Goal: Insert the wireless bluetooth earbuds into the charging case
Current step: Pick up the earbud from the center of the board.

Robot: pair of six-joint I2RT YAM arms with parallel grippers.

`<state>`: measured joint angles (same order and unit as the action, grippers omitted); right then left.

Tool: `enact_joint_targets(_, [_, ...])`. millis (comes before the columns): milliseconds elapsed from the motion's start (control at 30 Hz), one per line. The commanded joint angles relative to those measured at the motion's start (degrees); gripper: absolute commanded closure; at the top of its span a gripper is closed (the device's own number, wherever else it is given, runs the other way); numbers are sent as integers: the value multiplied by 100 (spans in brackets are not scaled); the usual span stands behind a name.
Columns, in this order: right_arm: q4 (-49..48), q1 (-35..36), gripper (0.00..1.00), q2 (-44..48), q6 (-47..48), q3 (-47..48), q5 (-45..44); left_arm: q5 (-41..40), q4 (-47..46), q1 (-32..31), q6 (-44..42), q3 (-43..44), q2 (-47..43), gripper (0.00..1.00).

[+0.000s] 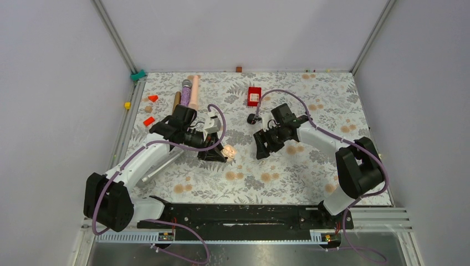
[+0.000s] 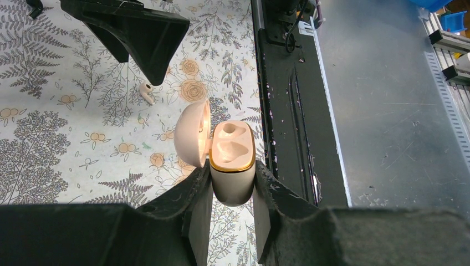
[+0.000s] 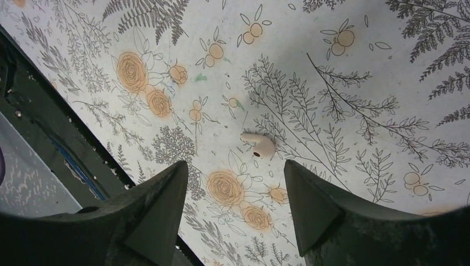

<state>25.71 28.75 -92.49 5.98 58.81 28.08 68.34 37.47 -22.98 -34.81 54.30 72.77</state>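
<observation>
1. The left gripper [image 2: 233,176] is clenched on the white charging case [image 2: 233,152], with one finger pressed to each flank of its lower body.
2. The case's gold-rimmed mouth faces the left wrist camera. Its lid [image 2: 193,133] is swung open to one side, and two moulded wells show inside.
3. One whitish earbud [image 3: 259,144] lies on the floral tablecloth [image 3: 343,83] on the lid side of the case, near it but not touching.
4. The right gripper [image 3: 234,169] hangs to the right of the case, released, with its fingers spread and nothing between them. The earbud sits just past its fingertips and touches neither.
5. Beyond the case, toward the far edge, is the right arm's small black wrist camera, on its cable. A red box [image 1: 254,96] lies farther out in the same direction.
6. Far-left of the case, past the left arm, lies a pink cylinder [image 1: 195,91].
</observation>
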Motion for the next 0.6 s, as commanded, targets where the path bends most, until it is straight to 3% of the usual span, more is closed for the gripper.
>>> enact_joint_targets(0, [7,-36,29,-57,173,-71,166,195,-100,-12,-135,195,-141,100])
enact_joint_targets(567, [360,-142,34,-1172,-261,483,680,109,-89,-11,-164,226,-63,100])
